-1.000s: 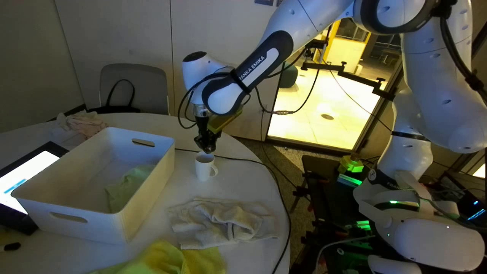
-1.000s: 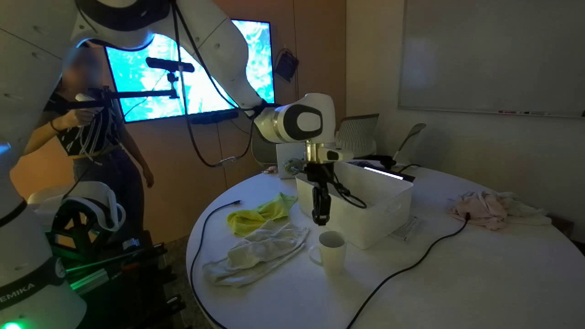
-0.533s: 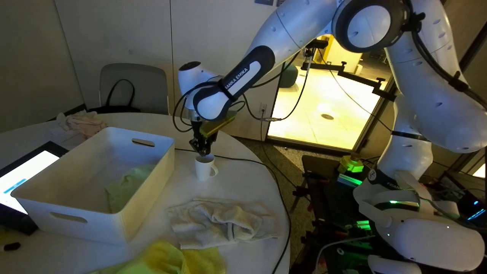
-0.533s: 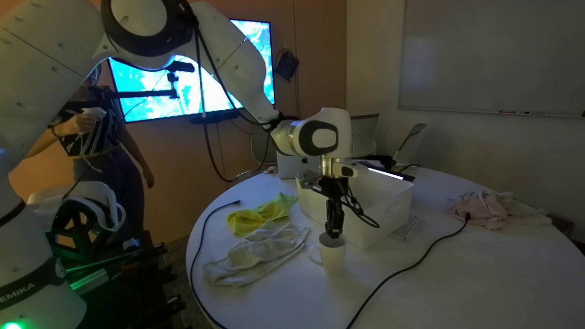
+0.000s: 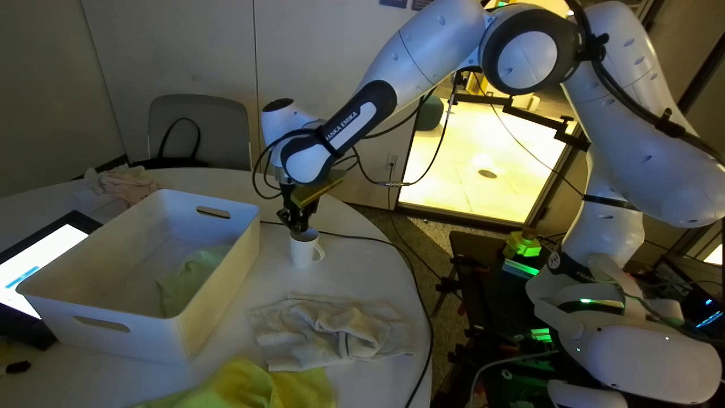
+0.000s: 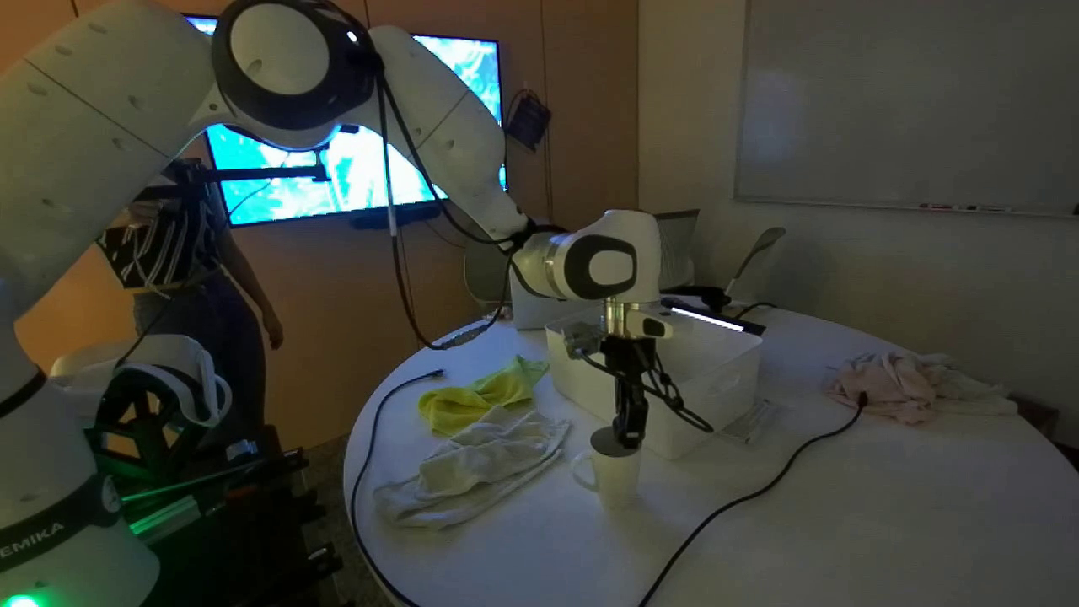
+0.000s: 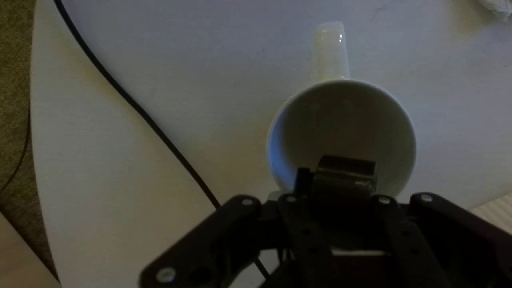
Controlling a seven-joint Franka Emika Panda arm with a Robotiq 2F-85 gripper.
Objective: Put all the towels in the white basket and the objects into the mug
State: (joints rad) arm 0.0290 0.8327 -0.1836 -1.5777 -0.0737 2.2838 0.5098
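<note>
- White and upright, the mug (image 5: 303,255) stands on the table (image 5: 362,272) just beside the basket (image 5: 147,340); the gripper (image 6: 630,440) hangs at its mouth, jaws drawn together. Whether the dark block (image 7: 346,172) at the tips is something held or only a fingertip, the wrist view does not settle.
- Main risk: the tips sit toward the rim opposite the handle — going lower, or letting go there, could tip the mug or miss it.
- A sideways exit at this height would probably strike the rim, then perhaps the basket's tall wall.
- An off-white towel (image 5: 334,334) and a yellow towel (image 5: 243,388) lie outside the basket, bunched close together; one careless pinch might drag both. The pale green towel (image 5: 192,277) is already inside.
- A black cable (image 7: 168,142) runs near the mug — a snagged finger could pull it.
- Also around: a lit screen (image 5: 48,255) beside the basket, a pinkish cloth (image 5: 127,186) apart from it, and a dark-tipped item (image 5: 18,368) near the screen, too small to name.
</note>
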